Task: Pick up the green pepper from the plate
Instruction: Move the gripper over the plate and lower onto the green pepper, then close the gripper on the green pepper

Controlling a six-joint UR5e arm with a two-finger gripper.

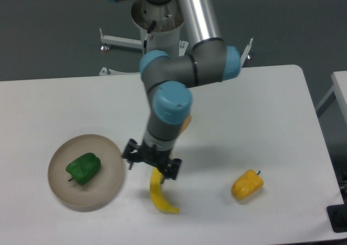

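Observation:
The green pepper (83, 168) lies on the left half of the round beige plate (108, 188) at the front left of the table, its stem pointing to the front left. My gripper (152, 162) hangs just right of the plate's rim, pointing down, seen from above. Its fingers are in view, spread wide open. It is apart from the pepper, about a plate's radius to the right of it.
A yellow banana (161, 196) lies on the table with its upper end under my gripper; I cannot tell if they touch. A yellow-orange pepper (247, 184) lies at the front right. The arm's base stands at the back.

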